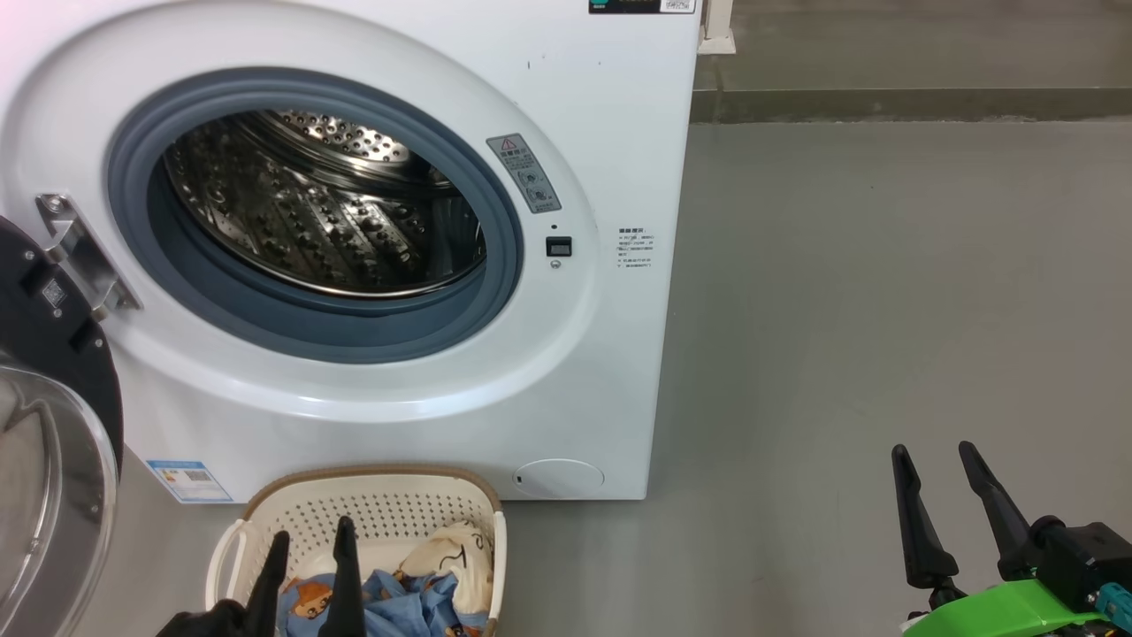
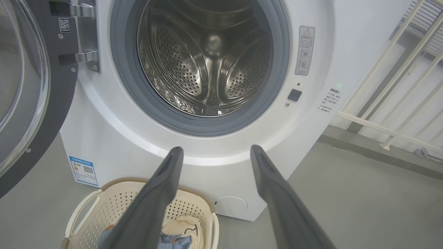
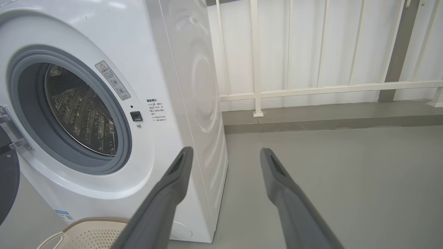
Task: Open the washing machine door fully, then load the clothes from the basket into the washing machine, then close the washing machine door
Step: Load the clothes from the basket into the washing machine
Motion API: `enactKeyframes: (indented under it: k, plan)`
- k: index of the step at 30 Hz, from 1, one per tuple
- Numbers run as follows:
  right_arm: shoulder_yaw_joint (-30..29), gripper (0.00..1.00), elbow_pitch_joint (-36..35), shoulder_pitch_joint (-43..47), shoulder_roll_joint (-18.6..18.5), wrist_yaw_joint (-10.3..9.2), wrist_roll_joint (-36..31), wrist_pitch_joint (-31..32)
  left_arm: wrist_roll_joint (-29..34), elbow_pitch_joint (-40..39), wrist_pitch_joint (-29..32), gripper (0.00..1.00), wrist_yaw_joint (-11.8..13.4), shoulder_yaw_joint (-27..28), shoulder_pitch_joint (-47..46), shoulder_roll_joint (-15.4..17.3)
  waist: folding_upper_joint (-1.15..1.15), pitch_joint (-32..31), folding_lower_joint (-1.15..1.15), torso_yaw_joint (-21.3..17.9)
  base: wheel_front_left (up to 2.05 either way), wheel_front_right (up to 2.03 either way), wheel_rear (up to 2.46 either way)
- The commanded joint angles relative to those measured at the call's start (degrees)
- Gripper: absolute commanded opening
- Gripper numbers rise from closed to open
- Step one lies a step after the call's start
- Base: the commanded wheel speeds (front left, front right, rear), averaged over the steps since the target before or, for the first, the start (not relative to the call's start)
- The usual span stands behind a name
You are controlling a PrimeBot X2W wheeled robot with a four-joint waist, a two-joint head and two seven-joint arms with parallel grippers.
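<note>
The washing machine [image 1: 610, 133] stands with its door [image 1: 53, 425] swung wide open to the left, baring the steel drum [image 1: 318, 203]. In front of it sits the cream basket [image 1: 371, 504] with the clothes [image 1: 416, 593], light-blue printed fabric and a cream-white piece. My left gripper [image 1: 311, 538] hovers open just above the basket's near side, nothing between its fingers. My right gripper [image 1: 937, 451] is open and empty over bare floor to the right of the machine. The left wrist view looks into the drum [image 2: 207, 58] past the open door [image 2: 38, 103], with the basket [image 2: 114, 204] below.
Grey floor [image 1: 884, 310] stretches to the right of the machine. A white railing [image 3: 311, 90] on a low kerb runs behind it. The open door juts out at the left, close to the basket.
</note>
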Motion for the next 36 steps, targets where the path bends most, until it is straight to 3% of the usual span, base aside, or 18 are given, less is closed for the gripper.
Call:
enactKeyframes:
  k: [1, 16, 26, 36]
  plan:
    - [1.4, 1.0, -1.4, -1.2, -0.5, 0.52, 0.3, -0.2, 0.5, -1.0, -0.8, 1.0, -0.1, 1.5, -2.5, 0.2, 0.0, 0.0, 0.0, 0.0, 0.0, 0.0, 0.0]
    - [1.1, 1.0, -1.6, -1.1, -0.5, 0.52, 0.2, 0.0, 0.4, -0.5, -0.8, 1.0, -0.2, 0.9, -2.7, 0.2, 0.0, 2.3, 0.0, -0.3, 0.0, 0.0, 0.0]
    - [-0.6, 1.0, -1.6, -3.2, -0.5, 0.52, -0.2, -0.7, 1.6, 4.2, -0.4, 1.0, -0.5, -1.1, -6.5, 0.4, 0.0, 11.8, 0.0, -2.5, 0.0, 0.0, 0.0]
    - [-0.1, 1.0, -1.5, -6.9, -0.5, 0.52, -1.3, -1.6, 2.8, 16.6, -0.6, 1.0, -2.2, -2.2, -15.1, 0.8, 0.0, 22.7, 0.0, -6.5, 0.0, 0.0, 0.0]
